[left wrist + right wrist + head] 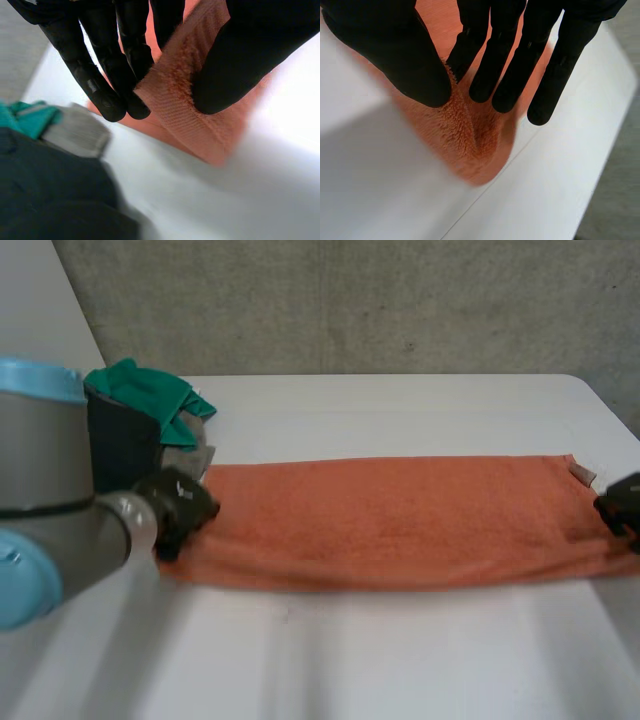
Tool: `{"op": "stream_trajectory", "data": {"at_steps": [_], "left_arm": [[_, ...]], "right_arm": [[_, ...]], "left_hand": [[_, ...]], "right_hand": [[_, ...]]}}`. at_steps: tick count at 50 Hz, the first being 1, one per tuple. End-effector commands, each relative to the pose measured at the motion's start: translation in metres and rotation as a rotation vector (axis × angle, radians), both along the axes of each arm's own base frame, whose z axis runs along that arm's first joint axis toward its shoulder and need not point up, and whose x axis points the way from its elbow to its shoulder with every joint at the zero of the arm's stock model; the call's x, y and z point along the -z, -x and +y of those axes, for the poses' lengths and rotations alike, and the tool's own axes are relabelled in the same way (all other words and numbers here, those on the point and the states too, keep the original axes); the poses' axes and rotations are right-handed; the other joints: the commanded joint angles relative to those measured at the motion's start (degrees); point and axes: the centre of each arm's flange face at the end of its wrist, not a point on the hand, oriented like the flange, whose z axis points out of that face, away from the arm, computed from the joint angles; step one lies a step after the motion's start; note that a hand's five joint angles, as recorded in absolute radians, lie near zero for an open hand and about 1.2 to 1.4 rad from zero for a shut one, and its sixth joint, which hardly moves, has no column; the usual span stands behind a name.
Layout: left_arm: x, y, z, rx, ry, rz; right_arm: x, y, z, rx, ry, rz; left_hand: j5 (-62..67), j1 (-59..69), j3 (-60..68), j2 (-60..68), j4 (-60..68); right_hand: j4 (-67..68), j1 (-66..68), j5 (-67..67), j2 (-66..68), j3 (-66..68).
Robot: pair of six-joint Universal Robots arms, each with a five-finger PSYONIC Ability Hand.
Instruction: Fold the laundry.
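- The orange towel (400,520), its near edge held up by both hands, stretches as one long strip across the middle of the white table (400,660), running from left to right. I judge it soft, light and limp, so the middle will sag if I lift it by the ends only.
- Its surface looks rough and loopy, so I expect it will not slip out of a pinch. The woven hem at the short ends looks flatter and firmer, and it seems the best place to hold.
- The left hand (180,505) is at the left end. Its thumb (240,60) and fingers (107,95) pinch the hem between them.
- The right hand (622,505) is at the right end. Its thumb (405,55) and fingers (500,75) squeeze a raised ridge of towel, with the fingers straight and close side by side.
- A small label (582,474) sticks out at the far right corner of the towel.
- At the far left, just beside the towel's end, a pile stands: a dark cloth (120,445), a green cloth (150,395) on top, a grey cloth (190,458) at its foot. I judge the left end could catch on it if carried toward the far side.
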Motion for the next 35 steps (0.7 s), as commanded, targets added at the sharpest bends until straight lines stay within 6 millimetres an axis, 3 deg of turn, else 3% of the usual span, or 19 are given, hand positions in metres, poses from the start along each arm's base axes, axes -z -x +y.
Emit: {"op": "stream_trajectory", "data": {"at_steps": [1,5,13,23,24,25,27,31,35], "left_arm": [[0.014,0.013,-0.081,-0.080,0.099,0.118],[0.030,0.018,-0.109,-0.112,0.109,0.142],[0.039,0.043,-0.138,-0.064,0.183,0.217],[0.052,0.054,-0.165,-0.050,0.311,0.261],[0.056,0.055,-0.166,-0.046,0.313,0.260],[0.056,0.056,-0.166,-0.044,0.314,0.268],[0.056,0.058,-0.165,-0.042,0.325,0.270],[0.050,0.064,-0.161,-0.035,0.349,0.277],[0.035,0.060,-0.161,-0.066,0.386,0.286]], "right_arm": [[0.004,-0.011,-0.052,0.033,0.242,-0.066],[0.011,-0.020,-0.075,0.047,0.339,-0.070],[0.030,-0.034,-0.114,0.073,0.474,-0.059],[0.054,-0.044,-0.138,0.086,0.517,-0.078],[0.059,-0.047,-0.139,0.084,0.510,-0.084],[0.061,-0.048,-0.139,0.083,0.506,-0.089],[0.065,-0.052,-0.138,0.081,0.497,-0.095],[0.062,-0.054,-0.132,0.087,0.459,-0.122],[0.042,-0.046,-0.121,0.111,0.404,-0.194]], "left_hand": [[12.6,13.9,11.8,11.4,11.5],[12.6,13.9,11.8,11.4,11.5],[12.6,13.9,11.8,11.4,11.5],[12.6,13.9,11.8,11.4,11.5],[3.9,5.2,3.2,2.7,2.9],[-12.7,-11.3,-13.4,-13.8,-13.7],[-55.0,-53.7,-55.7,-56.2,-56.1],[-57.4,-56.1,-58.2,-58.6,-58.5],[-57.4,-56.1,-58.2,-58.6,-58.5]], "right_hand": [[11.4,15.7,12.3,12.8,12.0],[11.4,15.7,12.3,12.8,12.0],[11.4,15.7,12.3,12.8,12.0],[11.4,15.7,12.3,12.8,12.0],[-5.7,-1.5,-4.8,-4.4,-5.2],[-24.2,-20.0,-23.3,-22.9,-23.7],[-58.6,-54.3,-57.7,-57.2,-58.0],[-58.6,-54.3,-57.7,-57.2,-58.0],[-58.6,-54.3,-57.7,-57.2,-58.0]]}}
